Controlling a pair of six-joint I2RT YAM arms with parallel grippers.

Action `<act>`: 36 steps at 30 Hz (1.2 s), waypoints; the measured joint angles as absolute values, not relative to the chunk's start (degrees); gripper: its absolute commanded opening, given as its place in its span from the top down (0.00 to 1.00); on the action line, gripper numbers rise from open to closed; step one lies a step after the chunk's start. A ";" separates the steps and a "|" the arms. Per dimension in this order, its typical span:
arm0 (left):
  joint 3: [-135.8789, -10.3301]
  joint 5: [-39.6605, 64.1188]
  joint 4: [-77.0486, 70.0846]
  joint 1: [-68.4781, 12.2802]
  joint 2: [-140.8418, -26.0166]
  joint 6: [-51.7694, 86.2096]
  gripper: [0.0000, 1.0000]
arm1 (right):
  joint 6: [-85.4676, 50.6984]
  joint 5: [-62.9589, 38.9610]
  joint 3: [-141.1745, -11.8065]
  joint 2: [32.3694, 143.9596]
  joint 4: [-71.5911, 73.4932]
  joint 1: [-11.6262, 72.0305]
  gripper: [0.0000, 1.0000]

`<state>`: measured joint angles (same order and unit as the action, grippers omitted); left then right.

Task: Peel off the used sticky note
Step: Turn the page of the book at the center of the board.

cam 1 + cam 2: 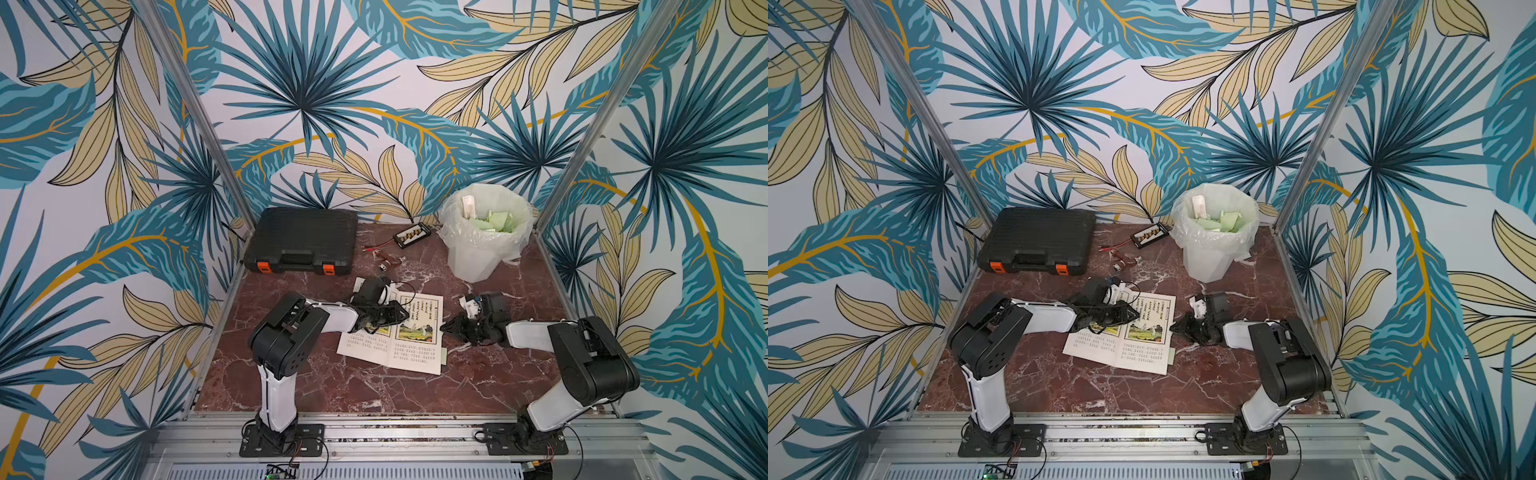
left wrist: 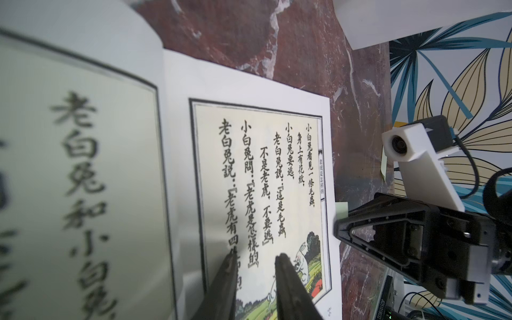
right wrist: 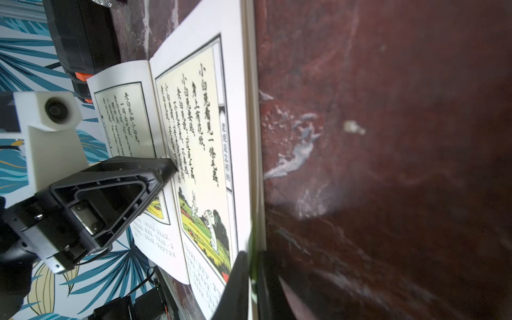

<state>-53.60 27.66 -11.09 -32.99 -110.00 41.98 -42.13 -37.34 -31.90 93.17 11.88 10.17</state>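
Observation:
An open picture book (image 1: 415,353) (image 3: 199,110) lies flat on the marble table (image 1: 374,395). A pale green sticky note (image 2: 341,209) pokes out past the edge of its right page. My right gripper (image 1: 442,327) (image 3: 250,253) is at that edge, shut on the note, which shows as a green sliver between the jaws in the right wrist view. My left gripper (image 1: 405,316) (image 2: 256,257) rests its tips on the right page near the spine, jaws a little open with nothing between them. A second green tab (image 1: 444,356) sticks out nearer the book's front corner.
A white bin (image 1: 484,237) lined with a bag holds several green notes at the back right. A black tool case (image 1: 303,239) lies at the back left. A small connector board (image 1: 411,235) with wires and a small metal part (image 1: 384,266) lie behind the book.

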 measured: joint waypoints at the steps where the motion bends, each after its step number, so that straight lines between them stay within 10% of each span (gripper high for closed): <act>1: -53.58 27.68 -11.11 -32.97 -110.00 42.00 0.71 | -42.41 -37.41 -31.86 93.14 12.08 10.17 0.90; 17: -53.49 27.88 -11.29 -32.95 -110.00 42.04 0.68 | -45.71 -39.03 -30.96 89.25 13.54 10.17 1.00; 28: -52.86 31.66 -8.60 -33.39 -106.54 41.63 0.28 | -46.78 -39.35 -31.42 85.17 13.02 11.38 1.00; 36: -53.74 33.19 2.52 -36.60 -101.49 36.23 0.17 | -47.66 -37.91 -35.22 83.40 10.44 14.76 1.00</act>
